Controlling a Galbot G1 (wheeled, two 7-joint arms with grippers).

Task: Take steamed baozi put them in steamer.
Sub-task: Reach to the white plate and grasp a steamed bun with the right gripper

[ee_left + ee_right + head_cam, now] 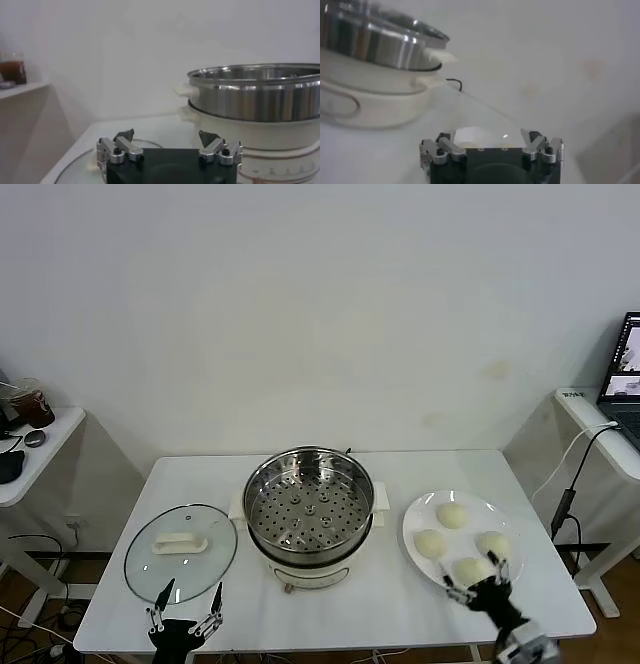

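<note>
Four steamed baozi [455, 541] sit on the white plate [414, 522], right of the empty steamer [309, 506]. You should expect them soft and easily dented, so pinch gently across the widest part. Your right gripper [477, 586] hangs spread over the nearest bun; the left gripper [186, 613] idles, spread, beside the glass lid [181, 551]. The white table [400, 604] leaves room.

Steamer [309, 506] — shiny polished metal pot, perforated tray, matt white plastic base. Lid [181, 553] — clear glass. Buns [452, 515] — smooth matt dough. Plate [413, 527] — glossy white.
</note>
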